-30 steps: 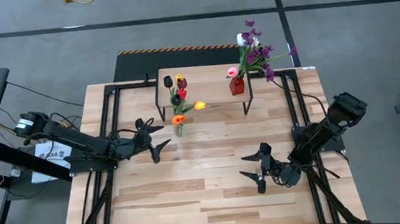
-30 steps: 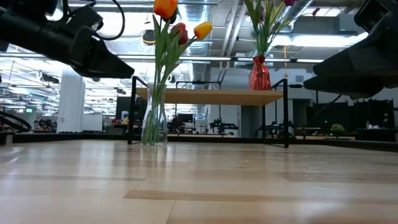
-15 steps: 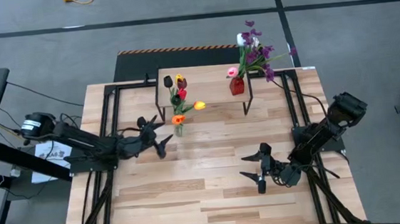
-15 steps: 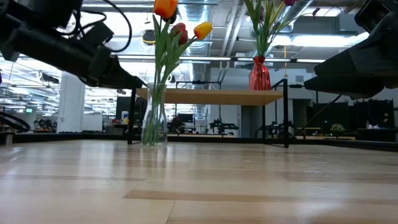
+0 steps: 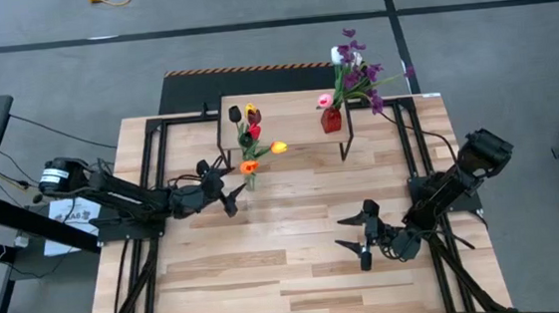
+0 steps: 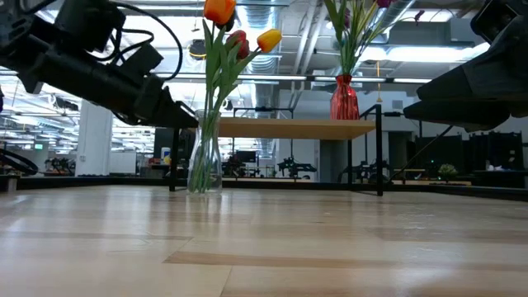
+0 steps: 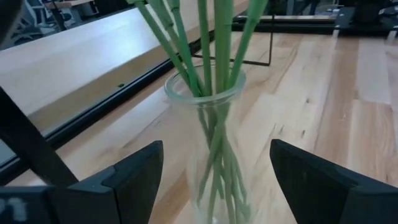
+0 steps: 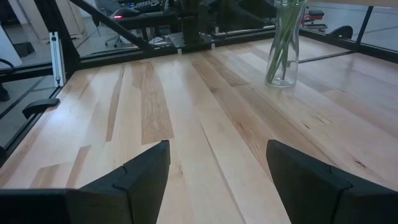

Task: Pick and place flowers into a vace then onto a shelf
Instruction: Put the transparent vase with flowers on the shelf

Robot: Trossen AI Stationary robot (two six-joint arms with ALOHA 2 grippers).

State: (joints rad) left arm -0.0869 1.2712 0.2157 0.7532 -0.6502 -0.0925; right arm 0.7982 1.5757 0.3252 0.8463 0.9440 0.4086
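A clear glass vase (image 7: pixel 208 134) holding red, yellow and orange tulips (image 5: pixel 251 139) stands by its base on the table (image 5: pixel 299 275), just in front of the shelf's left end. My left gripper (image 5: pixel 228 188) is open and level. Its fingertips are just short of the vase, which stands ahead of the gap between them. The shelf (image 5: pixel 287 121) carries a red vase (image 5: pixel 331 121) with purple sprigs (image 5: pixel 358 70) near its right end. My right gripper (image 5: pixel 348 233) waits open over the table's right half, with bare wood between its fingers.
The shelf's thin black legs (image 6: pixel 175 157) stand close behind the clear vase. Black frame rails (image 5: pixel 147 187) run along both sides of the table. Bare wood (image 8: pixel 205 112) lies between the two arms and toward the near edge.
My left gripper has moved toward the table's right edge and a little down, up to the clear vase, so that its open fingers now point at the glass from just short of it. The vase and tulips have not moved. My right arm has kept still.
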